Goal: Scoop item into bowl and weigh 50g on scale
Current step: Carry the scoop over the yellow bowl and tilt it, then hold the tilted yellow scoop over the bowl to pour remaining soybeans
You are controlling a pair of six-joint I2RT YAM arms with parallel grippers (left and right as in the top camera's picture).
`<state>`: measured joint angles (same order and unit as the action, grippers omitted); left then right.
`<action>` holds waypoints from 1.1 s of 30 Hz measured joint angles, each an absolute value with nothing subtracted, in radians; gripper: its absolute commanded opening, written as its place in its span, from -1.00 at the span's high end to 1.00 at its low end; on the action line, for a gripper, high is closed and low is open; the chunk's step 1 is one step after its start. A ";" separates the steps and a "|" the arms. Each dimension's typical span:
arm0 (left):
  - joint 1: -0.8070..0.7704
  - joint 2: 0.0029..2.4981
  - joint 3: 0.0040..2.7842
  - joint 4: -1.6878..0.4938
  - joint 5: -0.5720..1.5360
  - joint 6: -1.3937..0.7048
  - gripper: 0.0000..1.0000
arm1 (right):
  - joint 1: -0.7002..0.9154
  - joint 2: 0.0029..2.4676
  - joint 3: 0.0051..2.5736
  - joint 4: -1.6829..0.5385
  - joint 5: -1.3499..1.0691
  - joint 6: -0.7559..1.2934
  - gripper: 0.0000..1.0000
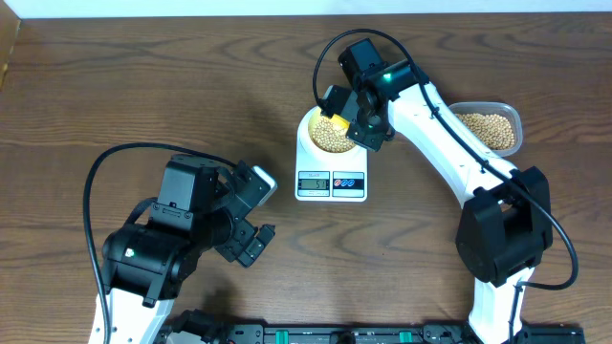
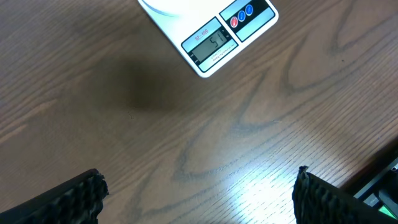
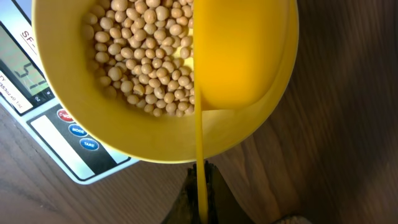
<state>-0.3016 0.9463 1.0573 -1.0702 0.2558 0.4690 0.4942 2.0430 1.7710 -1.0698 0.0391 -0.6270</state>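
Soybeans [image 3: 143,68] sit in the yellow bowl [image 3: 68,112] on the kitchen scale [image 1: 331,183], so I can watch the weight as I pour. My right fingers [image 3: 185,202] pinch the scoop [image 3: 239,56] by its handle, blade over the bowl. Supply tub [image 1: 517,118] waits at the scale's 3 o'clock. My left fingers [image 2: 74,198], spread and empty, hang at 8 o'clock.

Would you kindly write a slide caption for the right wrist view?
Right gripper holds a yellow scoop over the bowl of beans on the scale.
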 measured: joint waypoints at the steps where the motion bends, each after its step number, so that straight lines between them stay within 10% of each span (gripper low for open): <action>1: -0.302 0.946 1.057 -1.070 0.256 0.469 -0.96 | 0.494 2.043 1.771 -1.071 0.040 -0.630 0.98; 33: -0.302 0.947 1.057 -1.070 0.256 0.469 -0.96 | 0.519 2.062 1.759 -1.097 -0.002 -0.656 0.98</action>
